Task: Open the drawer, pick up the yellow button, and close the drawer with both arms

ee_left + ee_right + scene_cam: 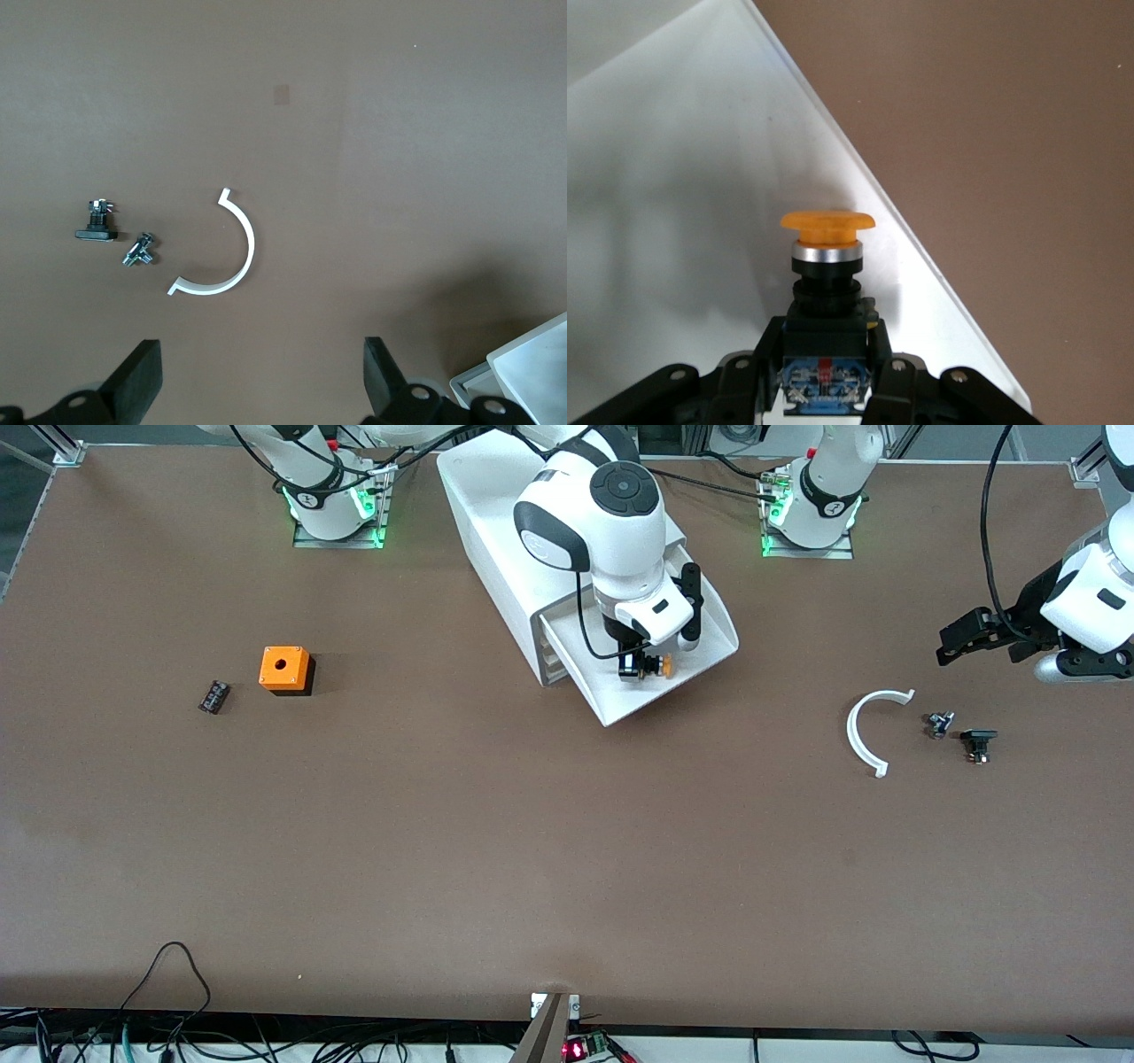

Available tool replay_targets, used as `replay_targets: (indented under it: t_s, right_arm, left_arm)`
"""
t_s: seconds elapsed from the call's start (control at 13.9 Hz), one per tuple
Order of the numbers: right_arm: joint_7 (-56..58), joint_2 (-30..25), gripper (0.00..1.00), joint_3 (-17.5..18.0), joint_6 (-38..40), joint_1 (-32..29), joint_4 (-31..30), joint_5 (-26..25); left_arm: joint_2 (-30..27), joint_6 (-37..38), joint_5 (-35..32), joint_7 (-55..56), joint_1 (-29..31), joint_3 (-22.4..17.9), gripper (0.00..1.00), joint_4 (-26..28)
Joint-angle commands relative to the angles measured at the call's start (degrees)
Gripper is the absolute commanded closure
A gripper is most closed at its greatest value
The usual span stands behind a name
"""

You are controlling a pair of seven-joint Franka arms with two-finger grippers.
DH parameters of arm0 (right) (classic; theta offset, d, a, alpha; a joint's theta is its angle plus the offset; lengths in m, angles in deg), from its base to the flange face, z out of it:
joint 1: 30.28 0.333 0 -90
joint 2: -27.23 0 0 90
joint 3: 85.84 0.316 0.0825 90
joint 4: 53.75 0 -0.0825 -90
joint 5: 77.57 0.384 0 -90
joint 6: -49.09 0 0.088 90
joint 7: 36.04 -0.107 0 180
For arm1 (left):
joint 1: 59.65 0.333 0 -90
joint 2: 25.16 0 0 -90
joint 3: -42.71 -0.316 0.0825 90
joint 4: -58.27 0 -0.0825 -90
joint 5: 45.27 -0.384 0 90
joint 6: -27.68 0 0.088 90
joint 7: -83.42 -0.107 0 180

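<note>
The top drawer (pixel 620 701) stands pulled out of the white cabinet (pixel 483 522); its white floor shows in the right wrist view (pixel 673 221). My right gripper (pixel 640 666) is down in the drawer and shut on the black body of the button (pixel 661 664). In the right wrist view the gripper (pixel 827 354) clamps the body while the orange cap (pixel 827 225) sticks out past the fingertips (pixel 766 345). My left gripper (pixel 944 648) waits open and empty above the table at the left arm's end, also open in its wrist view (pixel 259 376).
An orange cube with a hole (pixel 284 669) and a small black part (pixel 213 696) lie toward the right arm's end. A white arc (pixel 868 731), a small metal part (pixel 939 724) and a black part (pixel 978 744) lie under the left gripper's reach.
</note>
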Motion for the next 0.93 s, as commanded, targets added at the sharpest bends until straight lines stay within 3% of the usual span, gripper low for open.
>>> replay_targets:
  t_s: [0.0, 0.14, 0.36, 0.5, 0.65, 0.86]
  right_arm:
    - [-4.87, -3.58, 0.86, -0.33, 0.63, 0.43, 1.16, 0.14]
    - [-11.91, -7.18, 0.86, -1.03, 1.07, -0.27, 0.99, -0.46]
    - [-15.62, -12.81, 0.86, -5.59, 3.43, -5.09, -1.54, -0.2]
    - [-19.91, -17.46, 0.86, -9.46, 4.14, -8.25, -8.64, 0.4]
    - [-27.98, -21.16, 0.86, -9.91, 4.15, -11.59, -16.12, 1.72]
    - [-37.76, -24.16, 0.86, -10.0, 5.2, -18.26, -24.56, 2.26]
  left_arm:
    - [0.47, 0.46, -1.86, 1.73, -0.73, 0.22, 0.0, -2.16]
    - [0.39, 0.55, -1.95, 3.66, -0.73, 0.4, 0.0, -2.17]
    - [0.48, 0.55, -2.03, 4.38, -0.73, 0.49, 0.0, -2.17]
    - [0.56, -0.06, -2.03, 5.33, -0.73, 0.49, 0.0, -2.08]
    - [-0.04, -2.51, -2.12, 10.32, -0.73, 1.01, 0.0, -0.25]
    - [-0.14, -9.89, -2.21, 26.3, -1.95, 4.87, 0.0, 6.6]
